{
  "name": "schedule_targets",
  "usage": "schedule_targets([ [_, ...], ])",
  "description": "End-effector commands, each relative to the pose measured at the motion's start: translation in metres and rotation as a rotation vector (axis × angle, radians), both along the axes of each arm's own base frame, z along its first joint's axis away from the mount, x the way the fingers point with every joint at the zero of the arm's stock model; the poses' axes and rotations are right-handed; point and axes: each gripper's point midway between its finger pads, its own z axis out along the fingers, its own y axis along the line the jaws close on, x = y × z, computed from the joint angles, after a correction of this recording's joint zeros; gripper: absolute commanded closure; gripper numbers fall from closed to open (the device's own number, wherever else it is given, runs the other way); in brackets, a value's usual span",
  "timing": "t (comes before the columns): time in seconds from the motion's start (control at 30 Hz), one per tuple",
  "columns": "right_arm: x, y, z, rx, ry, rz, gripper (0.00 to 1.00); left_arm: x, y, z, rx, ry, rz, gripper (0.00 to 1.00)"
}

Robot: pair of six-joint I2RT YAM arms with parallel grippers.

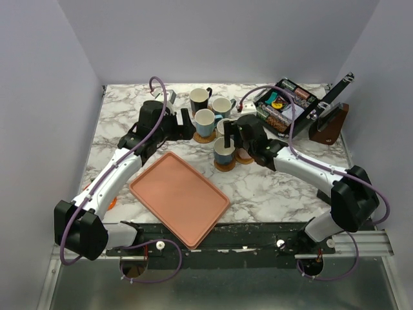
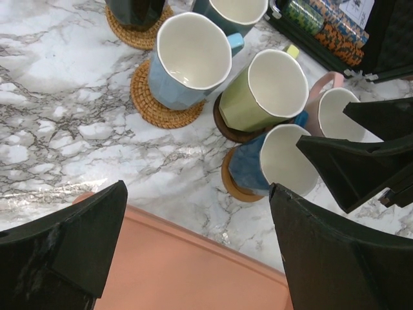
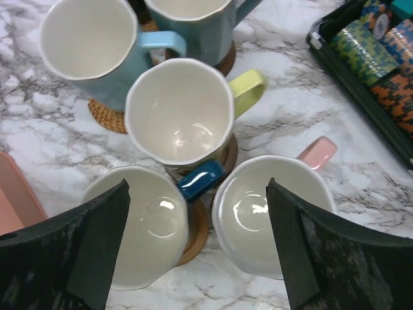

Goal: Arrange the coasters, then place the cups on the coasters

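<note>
Pink tray (image 1: 179, 197) near the clustered cups (image 1: 204, 121), chip case (image 1: 288, 107) beyond

The black cup (image 2: 135, 10) and light blue cup (image 2: 193, 55) sit on tan woven coasters (image 2: 161, 110). The yellow cup (image 3: 177, 113) and grey-green cup (image 3: 190, 19) sit on dark brown coasters (image 3: 229, 155), and the blue cup (image 3: 139, 226) on a plain tan coaster (image 3: 197, 229). The pink cup (image 3: 268, 213) hides most of the coaster under it. All six stand upright and empty, clustered close together.
</note>
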Motion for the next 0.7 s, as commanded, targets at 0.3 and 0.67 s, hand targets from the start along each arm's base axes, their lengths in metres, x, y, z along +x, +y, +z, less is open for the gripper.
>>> schedule_targets([
  [0.3,0.025,-0.143,0.045,0.205,-0.016,-0.292,0.05,0.041,0.105,-0.009,-0.083,-0.033,0.408,0.01],
  [0.67,-0.010,-0.224,0.134,0.172,-0.382,-0.500,0.05,0.018,0.195,0.092,0.086,-0.325,0.774,0.01],
])
